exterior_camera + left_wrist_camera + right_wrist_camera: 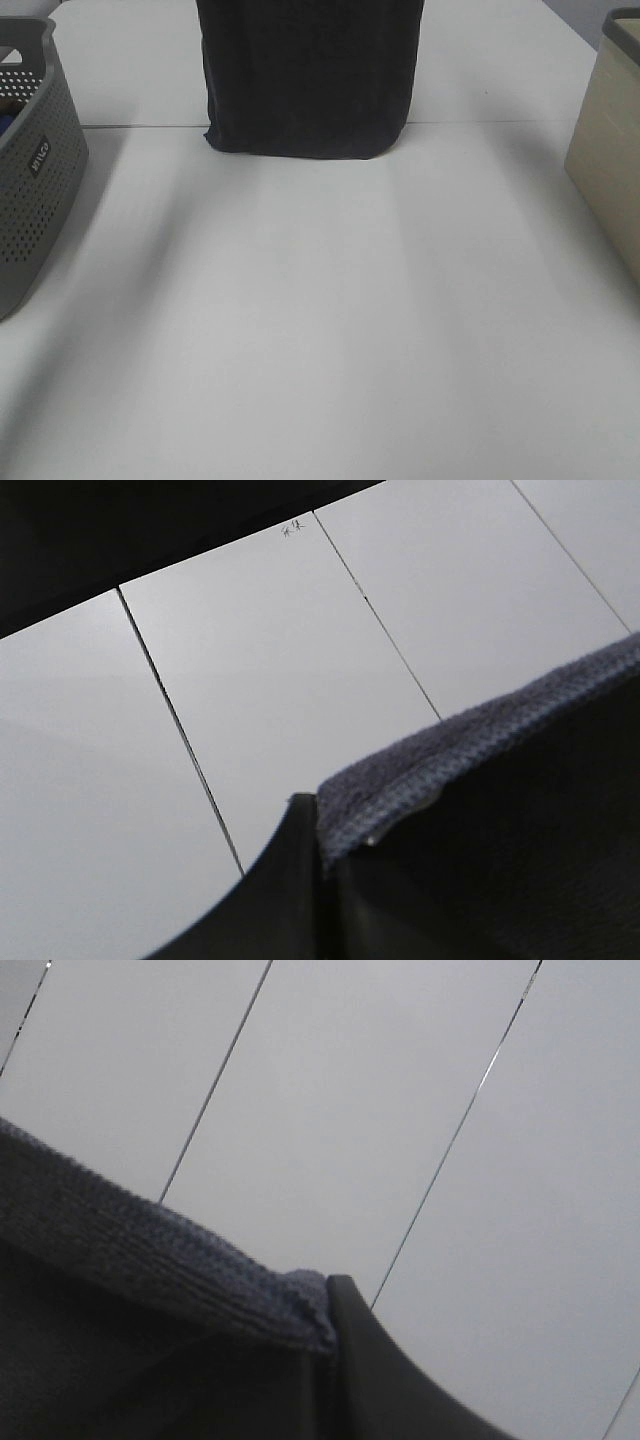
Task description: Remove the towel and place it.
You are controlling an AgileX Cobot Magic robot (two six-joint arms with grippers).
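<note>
The towel hangs as a dark charcoal sheet at the back middle of the exterior high view, its upper part cut off by the frame's top. Its lower folded edge rests on the white table. Neither gripper shows in that view. In the left wrist view my left gripper is shut on a hemmed edge of the towel, with a dark finger beside the cloth. The right wrist view shows my right gripper shut on the towel's hem, pinched at a corner.
A grey perforated basket stands at the table's left edge. A beige bin stands at the right edge. A seam crosses the table at the back. Behind both wrist views are white panels with dark seams.
</note>
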